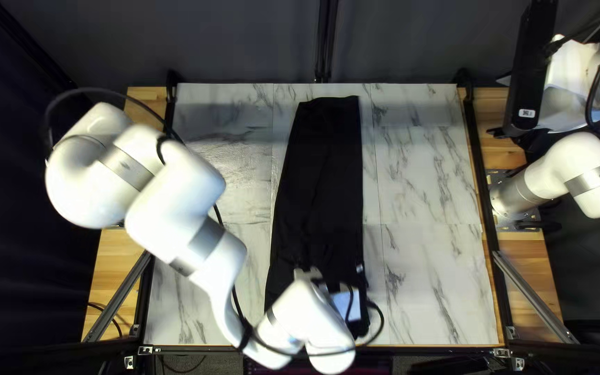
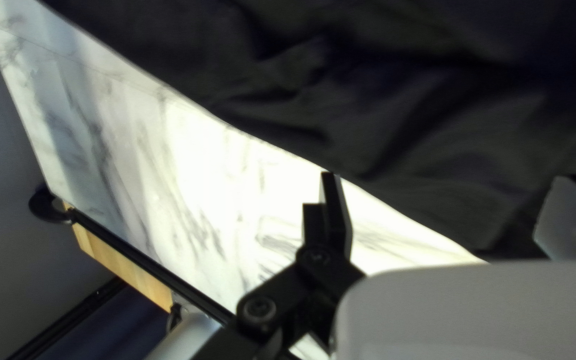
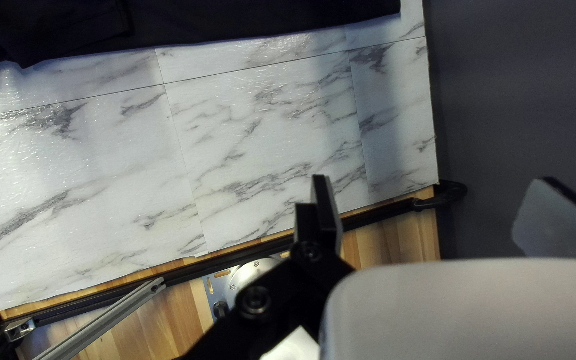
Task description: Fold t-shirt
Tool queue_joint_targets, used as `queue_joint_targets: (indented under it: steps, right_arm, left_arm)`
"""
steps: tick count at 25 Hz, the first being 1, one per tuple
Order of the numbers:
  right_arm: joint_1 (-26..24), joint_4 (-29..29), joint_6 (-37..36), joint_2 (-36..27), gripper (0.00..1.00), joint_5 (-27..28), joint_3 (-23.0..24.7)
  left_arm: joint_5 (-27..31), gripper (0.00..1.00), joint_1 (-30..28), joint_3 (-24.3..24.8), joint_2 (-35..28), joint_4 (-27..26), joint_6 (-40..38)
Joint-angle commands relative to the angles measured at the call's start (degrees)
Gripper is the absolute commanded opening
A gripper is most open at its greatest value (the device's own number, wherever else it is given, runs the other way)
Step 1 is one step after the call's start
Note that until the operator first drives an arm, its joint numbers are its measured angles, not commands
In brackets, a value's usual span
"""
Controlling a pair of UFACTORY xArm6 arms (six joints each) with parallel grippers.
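Presently | black shirt (image 1: 324, 173) is laid lengthwise | left gripper (image 1: 357, 288) is spread wide above it | right gripper (image 1: 500, 105) is spread wide

A robotics lab, or a test cell much like one — a white robot arm (image 1: 175, 187) stands at the left and a second arm (image 1: 595, 177) at the right of a marble-patterned table (image 1: 432, 278), with metal braces (image 1: 536, 298), black cables (image 1: 98, 90), and dark curtains (image 1: 244, 42) beyond the far edge.
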Motion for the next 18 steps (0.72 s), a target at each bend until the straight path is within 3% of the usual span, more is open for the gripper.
queue_joint_targets:
  steps: [1, 5, 8, 18]
  right_arm:
    - [0.0, 0.0, 0.0, 0.0, 1.00, 0.0, 0.0]
    - [0.0, 0.0, 0.0, 0.0, 1.00, 0.0, 0.0]
    - [0.0, 0.0, 0.0, 0.0, 1.00, 0.0, 0.0]
    - [0.0, 0.0, 0.0, 0.0, 1.00, 0.0, 0.0]
  left_arm:
    - [-16.5, 1.00, 7.0, 16.3, -10.8, -3.7, 4.1]
    - [-31.0, 1.00, 13.3, 28.2, -17.6, -12.7, 11.6]
    - [-37.8, 1.00, 15.3, 33.0, -19.7, -18.8, 16.7]
    - [-46.9, 1.00, 13.9, 39.0, -20.2, -31.1, 25.6]
